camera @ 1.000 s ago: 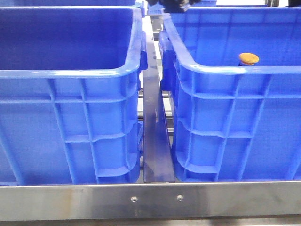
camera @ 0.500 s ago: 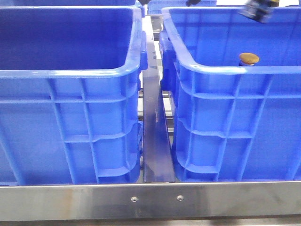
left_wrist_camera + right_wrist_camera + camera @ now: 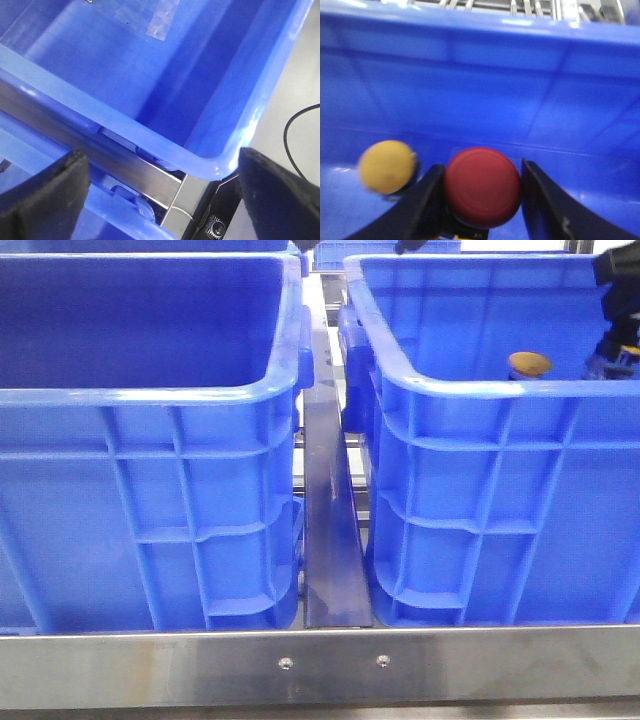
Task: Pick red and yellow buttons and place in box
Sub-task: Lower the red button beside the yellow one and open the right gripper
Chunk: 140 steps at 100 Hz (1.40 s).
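Observation:
In the right wrist view my right gripper is shut on the dark red button, its fingers pressed against both sides of the domed cap. The yellow button stands just beside it on the floor of the right blue crate. In the front view the yellow button's cap shows just over the crate's near rim, and my right gripper is at the crate's right side, partly cut off by the picture's edge. The red button is hidden there. My left gripper is open and empty above a crate corner.
A second blue crate stands to the left. A steel rail runs between the two crates and a steel bar crosses the front. In the left wrist view a crate rim, a metal rail and a black cable show.
My right gripper has moved from the top middle to the right and come down into the right crate beside the yellow button. The yellow button has stayed in place.

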Available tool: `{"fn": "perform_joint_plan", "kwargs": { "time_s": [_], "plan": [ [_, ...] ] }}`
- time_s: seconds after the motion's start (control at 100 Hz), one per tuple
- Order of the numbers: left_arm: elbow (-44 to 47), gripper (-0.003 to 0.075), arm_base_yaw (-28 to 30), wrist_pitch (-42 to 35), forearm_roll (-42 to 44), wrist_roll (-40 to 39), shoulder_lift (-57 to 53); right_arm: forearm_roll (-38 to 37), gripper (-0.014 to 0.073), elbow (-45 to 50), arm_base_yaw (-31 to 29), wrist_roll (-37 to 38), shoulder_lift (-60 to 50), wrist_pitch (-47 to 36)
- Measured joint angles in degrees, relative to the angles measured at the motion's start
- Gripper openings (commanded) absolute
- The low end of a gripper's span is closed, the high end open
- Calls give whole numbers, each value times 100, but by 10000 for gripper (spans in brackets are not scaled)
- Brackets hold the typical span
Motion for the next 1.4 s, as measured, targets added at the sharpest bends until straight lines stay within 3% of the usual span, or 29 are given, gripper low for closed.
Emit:
{"fn": "perform_joint_plan", "kwargs": {
  "time_s": [0.42,0.69,0.78,0.95,1.4],
  "plan": [
    [0,567,0,0,0,0,0,0,172,-923,-326,-392,1340,190],
    [0,567,0,0,0,0,-2,0,176,-1060,-326,-485,1505,223],
    [0,567,0,0,0,0,-2,0,225,-1060,-326,-488,1505,223],
    [0,567,0,0,0,0,-2,38,419,-1060,-326,-498,1512,246],
    [0,567,0,0,0,0,-2,135,430,-1049,-326,-498,1426,246]
  ]
}}
